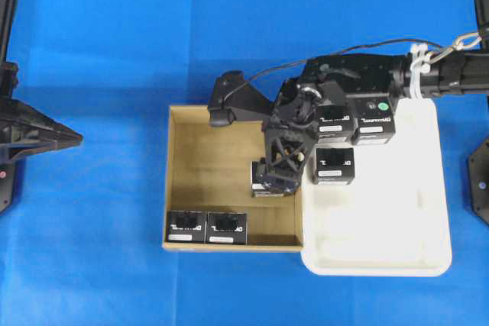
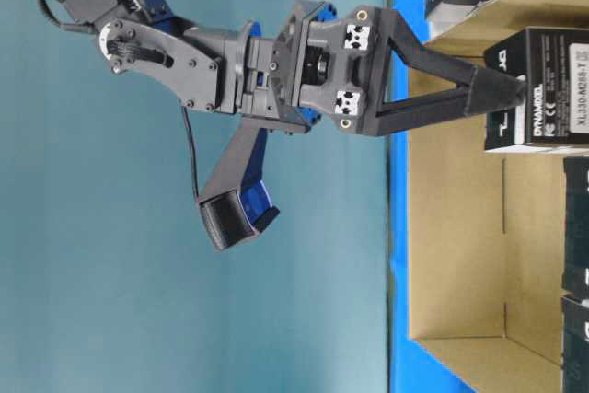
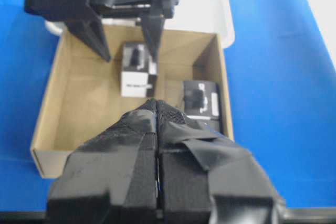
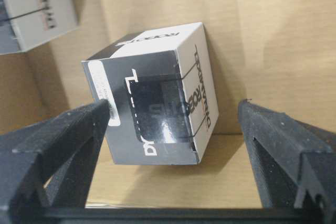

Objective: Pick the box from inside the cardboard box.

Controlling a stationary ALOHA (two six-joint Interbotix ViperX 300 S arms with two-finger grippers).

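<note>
The cardboard box (image 1: 206,158) lies mid-table and holds three small black boxes. My right gripper (image 1: 276,175) reaches down into it, open, astride the box (image 1: 266,191) nearest the carton's right wall. In the right wrist view that box (image 4: 157,108) sits tilted between the fingers (image 4: 63,135): the left one is at its labelled side and the right one stands clear. The table-level view shows the right gripper (image 2: 502,89) at the box (image 2: 543,89). My left gripper (image 3: 156,103) is shut on nothing and stays off the carton at the left (image 1: 72,139).
Two more black boxes (image 1: 186,227) (image 1: 227,227) stand against the carton's front wall. A white plastic tray (image 1: 382,250) abuts the carton on the right and carries three black boxes (image 1: 334,166) at its far end. Blue cloth covers the table.
</note>
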